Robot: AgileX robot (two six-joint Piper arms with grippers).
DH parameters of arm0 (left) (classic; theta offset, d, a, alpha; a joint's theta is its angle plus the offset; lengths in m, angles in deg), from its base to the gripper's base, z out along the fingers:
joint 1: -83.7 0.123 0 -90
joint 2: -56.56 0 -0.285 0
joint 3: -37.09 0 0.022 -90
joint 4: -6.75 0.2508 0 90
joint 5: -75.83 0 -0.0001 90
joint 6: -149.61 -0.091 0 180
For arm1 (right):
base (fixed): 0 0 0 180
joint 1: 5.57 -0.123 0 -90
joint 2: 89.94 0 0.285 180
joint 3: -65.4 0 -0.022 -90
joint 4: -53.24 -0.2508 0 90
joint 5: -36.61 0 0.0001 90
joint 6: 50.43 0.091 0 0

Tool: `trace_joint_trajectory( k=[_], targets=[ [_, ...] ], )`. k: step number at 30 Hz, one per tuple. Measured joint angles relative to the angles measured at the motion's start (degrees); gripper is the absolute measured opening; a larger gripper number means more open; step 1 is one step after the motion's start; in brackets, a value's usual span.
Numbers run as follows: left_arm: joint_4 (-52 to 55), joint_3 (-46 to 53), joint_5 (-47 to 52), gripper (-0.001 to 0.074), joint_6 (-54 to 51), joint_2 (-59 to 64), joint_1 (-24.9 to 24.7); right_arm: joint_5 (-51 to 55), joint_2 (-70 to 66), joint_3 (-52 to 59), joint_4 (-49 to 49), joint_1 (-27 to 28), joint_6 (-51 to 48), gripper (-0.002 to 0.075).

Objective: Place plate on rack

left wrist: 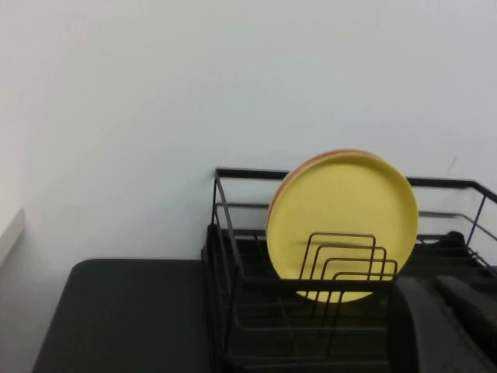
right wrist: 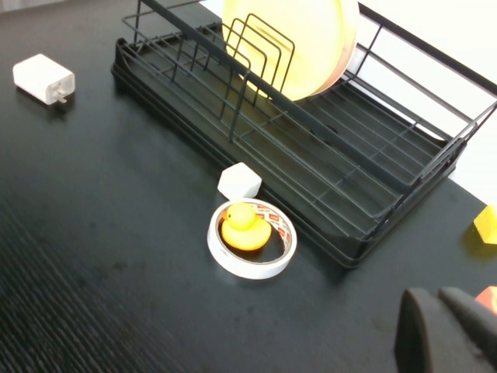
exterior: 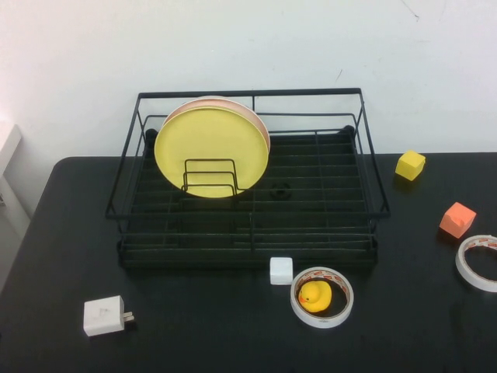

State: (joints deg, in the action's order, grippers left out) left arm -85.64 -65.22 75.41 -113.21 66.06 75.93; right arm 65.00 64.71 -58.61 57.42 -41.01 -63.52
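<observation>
Looks like a lab/test bench, not a kitchen. Matte black worktop [exterior: 62, 233] pushed against a bare white wall [exterior: 248, 47]. Dish rack [exterior: 250, 233] sits among unrelated props: rubber duck [exterior: 314, 296] inside a tape roll [exterior: 322, 318], foam-like cubes in yellow [exterior: 410, 165] and orange [exterior: 457, 219], white charger plug [exterior: 104, 315].

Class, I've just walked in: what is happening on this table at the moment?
Nothing is being handled. The yellow plate stands on edge in the black wire dish rack, leaning on a pink plate behind it. The left gripper is held well back from the rack; the right gripper is held back from the tape roll that rings a rubber duck. Neither grips anything.
</observation>
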Motion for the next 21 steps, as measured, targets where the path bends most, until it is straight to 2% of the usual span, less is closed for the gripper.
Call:
trace_joint_trajectory(
  k=[2, 7, 9, 11, 13, 21],
  targets=[
    [17.4, 0.0, 0.4, 0.0000, 16.9, -1.6, 0.0, 0.0, 0.0, 0.0, 0.0, 0.0, 0.0, -0.0002],
    [70.5, 0.0, 8.5, 0.0000, 76.4, -2.3, 0.0, 0.0, 0.0, 0.0, -0.1, 0.0, 0.0, -0.0002],
    [82.7, 0.3, 15.2, 0.0000, 92.4, -2.3, 0.0, 0.0, 0.0, 0.0, -0.1, 0.0, 0.0, -0.0002],
    [87.3, 0.4, 18.9, 0.0000, 99.7, -2.3, 0.0, -0.1, 0.0, 0.0, -0.1, 0.0, 0.0, -0.0002],
    [89.6, 0.4, 18.9, 0.0000, 101.5, -2.4, 0.0, -0.1, 0.0, 0.0, -0.2, 0.0, 0.0, -0.0002],
    [87.2, 0.4, 18.7, 0.0000, 94.2, -2.4, 0.1, -0.1, 0.0, 0.0, -0.3, 0.0, 0.0, -0.0002]
  ],
)
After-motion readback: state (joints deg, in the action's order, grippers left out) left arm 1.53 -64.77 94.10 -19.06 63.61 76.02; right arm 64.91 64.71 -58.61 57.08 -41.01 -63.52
